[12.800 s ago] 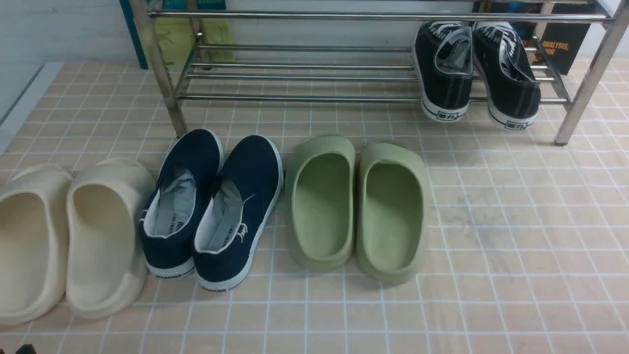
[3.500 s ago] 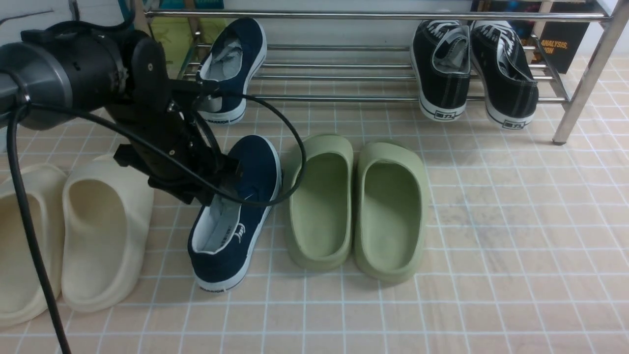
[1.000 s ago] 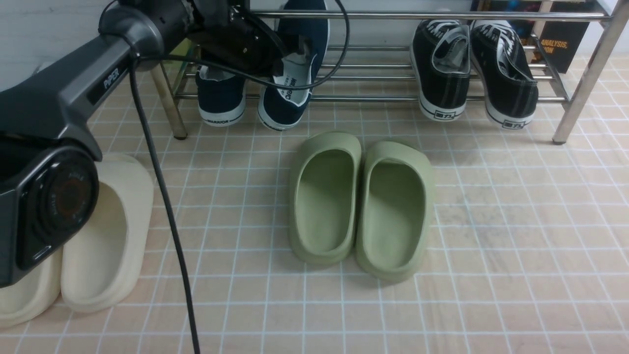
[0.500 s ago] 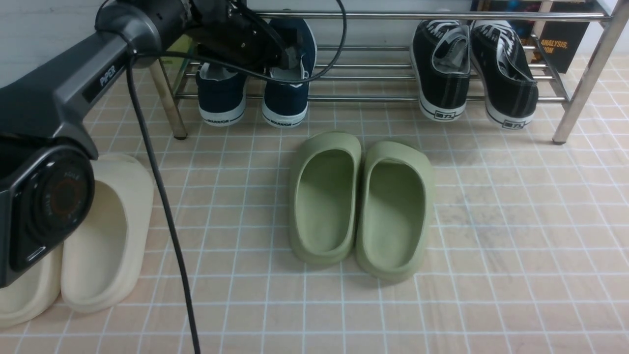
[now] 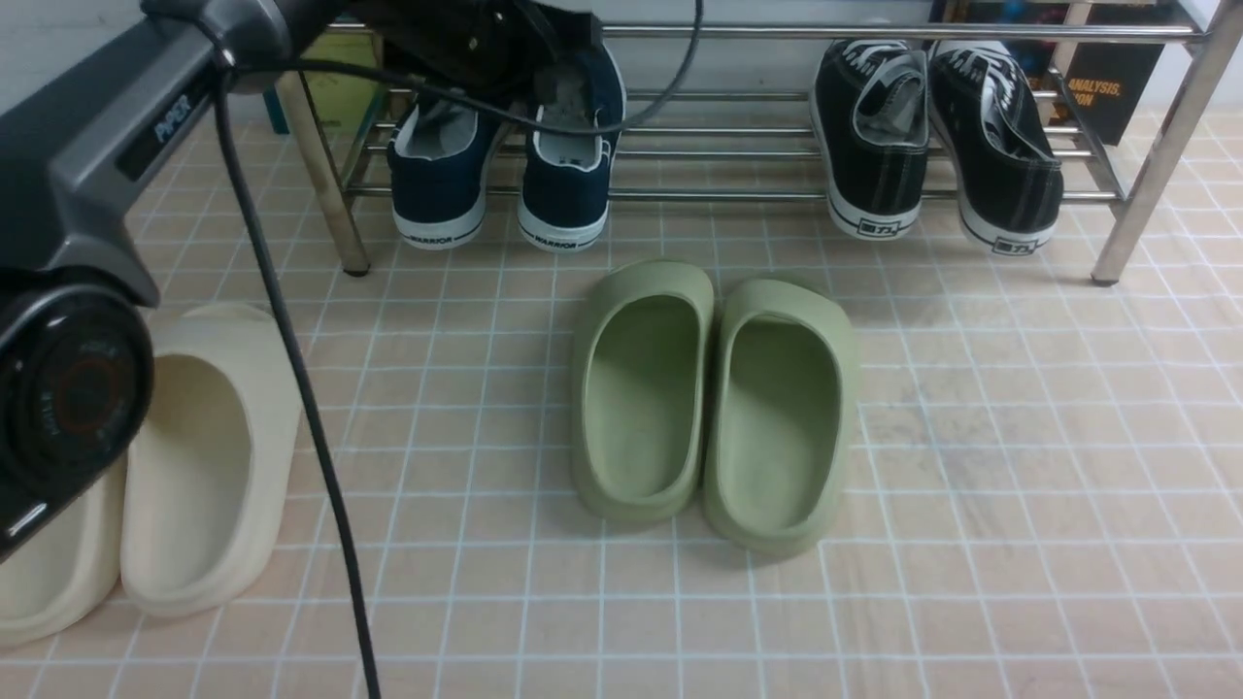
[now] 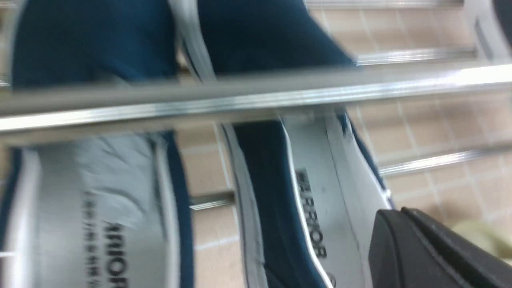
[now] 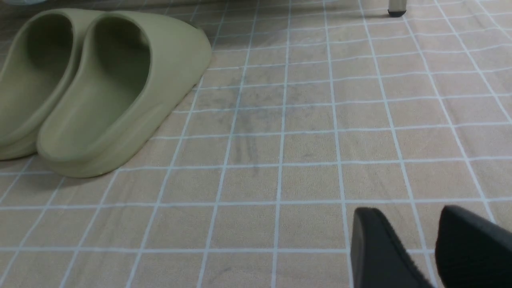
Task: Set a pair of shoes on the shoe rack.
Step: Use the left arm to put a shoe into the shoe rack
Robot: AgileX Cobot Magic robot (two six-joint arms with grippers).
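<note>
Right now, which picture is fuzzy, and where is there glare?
Left wrist view: smeared, the navy shoes and shoe rack bar both soft. Front view: sharp, bright glare along the rack's chrome bars, faint shadows around the green clogs. Right wrist view: crisp floor tiles, even light.

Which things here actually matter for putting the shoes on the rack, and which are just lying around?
Belongs to the job: navy slip-on pair, shoe rack.
Just lying about: green clogs, cream clogs, black lace-up sneakers.
</note>
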